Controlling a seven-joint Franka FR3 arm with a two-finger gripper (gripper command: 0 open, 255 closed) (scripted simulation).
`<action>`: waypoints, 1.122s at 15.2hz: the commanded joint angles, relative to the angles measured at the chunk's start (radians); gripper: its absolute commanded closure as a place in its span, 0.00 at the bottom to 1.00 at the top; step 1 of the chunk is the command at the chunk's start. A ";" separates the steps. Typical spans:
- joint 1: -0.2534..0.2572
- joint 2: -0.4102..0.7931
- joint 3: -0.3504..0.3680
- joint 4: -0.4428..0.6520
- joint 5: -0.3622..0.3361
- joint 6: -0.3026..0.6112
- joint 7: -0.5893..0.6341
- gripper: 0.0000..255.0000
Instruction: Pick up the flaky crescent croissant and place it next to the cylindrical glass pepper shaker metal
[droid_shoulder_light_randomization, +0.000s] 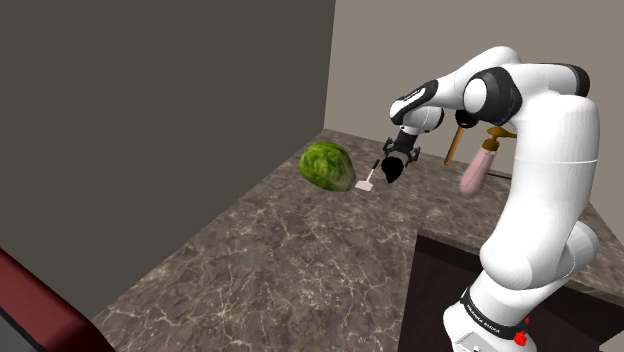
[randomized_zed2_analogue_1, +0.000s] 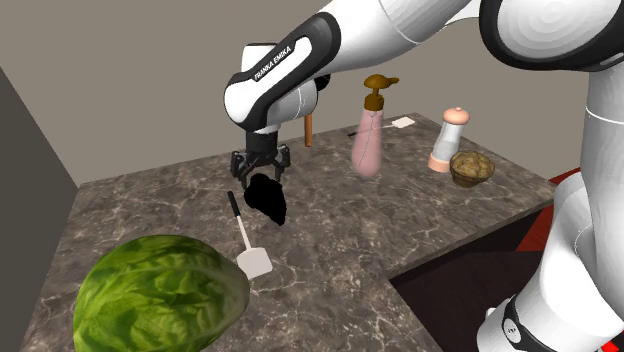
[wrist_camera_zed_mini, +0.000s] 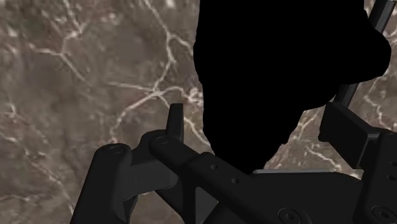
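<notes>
The end effector is open just over the croissant, drawn solid black, on the marbled counter. Just beside it lies a white spatula, and farther off that way sits a green lettuce. Well apart on the opposite side, past a pink pump bottle, stands the pepper shaker.

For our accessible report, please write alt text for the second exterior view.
The open gripper hovers at a black lump on a marbled counter, beside a spatula. Green lettuce lies in front; a pink dispenser and pepper shaker stand behind.
</notes>
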 joint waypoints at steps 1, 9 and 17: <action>-0.002 0.008 0.002 -0.001 0.005 0.009 -0.004 0.00; -0.002 0.008 0.002 -0.001 0.005 0.009 -0.004 1.00; -0.002 0.008 0.002 -0.001 0.005 0.009 -0.004 1.00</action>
